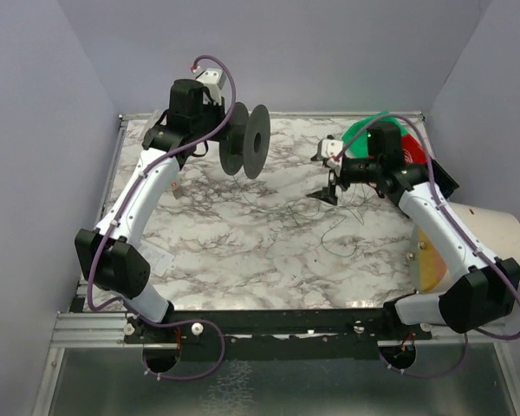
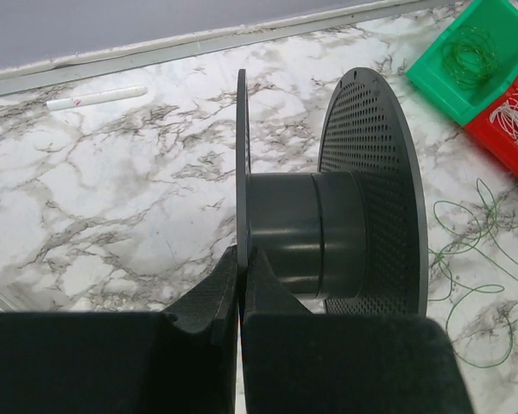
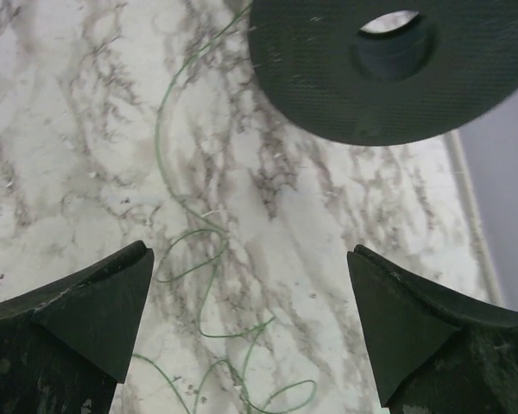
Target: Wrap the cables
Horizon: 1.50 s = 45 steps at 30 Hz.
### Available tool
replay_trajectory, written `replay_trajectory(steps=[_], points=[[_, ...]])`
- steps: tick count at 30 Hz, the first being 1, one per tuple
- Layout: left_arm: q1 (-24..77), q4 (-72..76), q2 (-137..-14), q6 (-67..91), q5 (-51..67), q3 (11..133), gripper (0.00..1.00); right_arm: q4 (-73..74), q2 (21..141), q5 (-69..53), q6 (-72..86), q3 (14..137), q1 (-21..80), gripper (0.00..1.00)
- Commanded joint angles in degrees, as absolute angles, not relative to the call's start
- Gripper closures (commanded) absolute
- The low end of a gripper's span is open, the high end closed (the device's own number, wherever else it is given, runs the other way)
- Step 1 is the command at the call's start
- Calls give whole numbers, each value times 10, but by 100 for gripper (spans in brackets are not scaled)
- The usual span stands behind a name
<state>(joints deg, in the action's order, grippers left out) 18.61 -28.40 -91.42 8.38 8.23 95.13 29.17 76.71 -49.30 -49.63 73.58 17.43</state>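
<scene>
A black round spool (image 1: 247, 143) is held off the marble table (image 1: 243, 251) at the back, its axis level. My left gripper (image 1: 224, 130) is shut on the edge of its thin near flange (image 2: 241, 147), a finger on either side; the hub (image 2: 302, 233) and the perforated far flange lie beyond. A hair-thin green cable (image 3: 224, 334) lies in loose curls on the marble right of centre (image 1: 323, 240), also at the right of the left wrist view (image 2: 483, 226). My right gripper (image 1: 329, 189) hangs well above those curls, open wide (image 3: 249, 253), with nothing between its fingers.
A green bin (image 2: 466, 60) with a coiled green wire and a red bin (image 2: 514, 116) with whitish coils stand at the back right corner. A white pen (image 2: 95, 97) lies near the back edge. A white bucket (image 1: 494, 234) sits beside the right arm.
</scene>
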Motion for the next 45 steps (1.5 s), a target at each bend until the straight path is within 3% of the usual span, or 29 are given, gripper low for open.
replay_trajectory(steps=[1, 8, 18, 20, 22, 23, 24, 25, 27, 31, 35, 41, 45], points=[[188, -230, -876, 119, 60, 950, 100, 262, 790, -496, -555, 665, 228, 0], [176, -215, -873, 131, 105, 955, 100, 111, 863, -447, -496, 609, 293, 0], [153, -195, -877, 162, 182, 947, 100, 40, 965, -466, -472, 600, 324, 0], [147, -191, -874, 168, 201, 945, 100, 25, 992, -459, -458, 609, 324, 8], [141, -189, -871, 172, 223, 946, 100, -12, 1013, -434, -425, 612, 324, 24], [139, -187, -869, 175, 232, 946, 100, -33, 1022, -419, -403, 612, 324, 41], [137, -187, -867, 176, 244, 946, 100, -46, 1029, -398, -381, 616, 324, 68], [136, -187, -864, 177, 252, 946, 100, -65, 1034, -366, -352, 621, 324, 83], [135, -187, -858, 177, 263, 941, 100, -96, 1035, -291, -297, 622, 321, 90], [135, -213, -849, 147, 275, 936, 100, -170, 1007, -171, -213, 601, 297, 99], [134, -247, -838, 99, 304, 923, 100, -150, 982, -120, -137, 627, 250, 100], [135, -268, -825, 47, 378, 887, 100, -12, 991, -302, -84, 738, 149, 99], [150, -272, -825, 13, 293, 865, 100, 177, 1023, -427, -121, 877, 138, 99]])
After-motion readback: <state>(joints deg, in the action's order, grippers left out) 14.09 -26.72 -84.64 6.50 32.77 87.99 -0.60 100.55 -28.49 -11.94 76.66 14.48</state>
